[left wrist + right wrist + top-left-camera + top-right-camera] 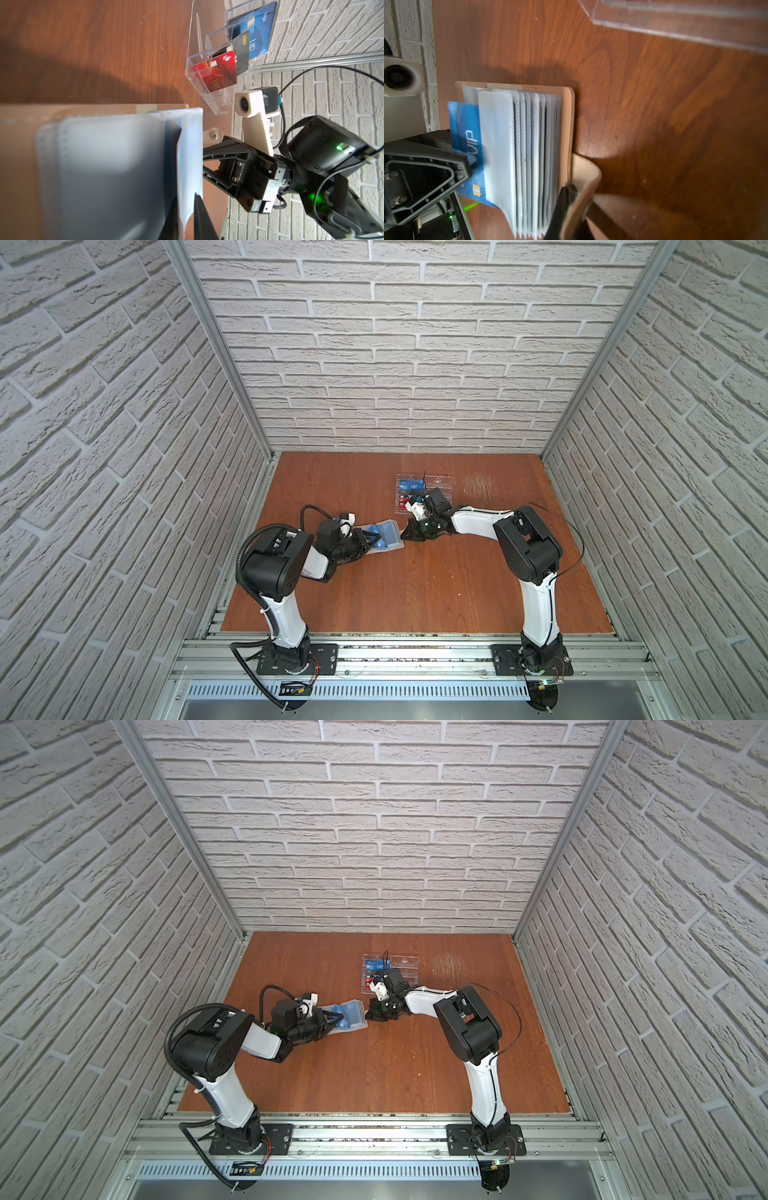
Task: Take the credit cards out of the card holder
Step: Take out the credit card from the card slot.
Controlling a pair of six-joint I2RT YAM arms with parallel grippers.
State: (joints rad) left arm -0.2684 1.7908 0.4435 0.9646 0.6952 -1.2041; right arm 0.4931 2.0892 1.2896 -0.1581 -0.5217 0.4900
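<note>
The beige card holder (390,545) (566,116) lies open on the wooden table between my two grippers, its frosted sleeves (500,145) fanned out. A blue credit card (465,124) with white lettering sticks halfway out of the top sleeve. My left gripper (373,540) (187,207) is closing its jaws on a thin pale-blue sheet at that edge. In the right wrist view one of its fingers (436,166) lies on the blue card. My right gripper (405,534) (579,205) is shut on the holder's curled snap tab (585,176) (213,136).
A clear acrylic tiered rack (440,485) (199,41) stands just behind my right gripper. It holds a blue card (259,37), a black card (241,49) and a red card (216,76). Brick-patterned walls enclose the table on three sides.
</note>
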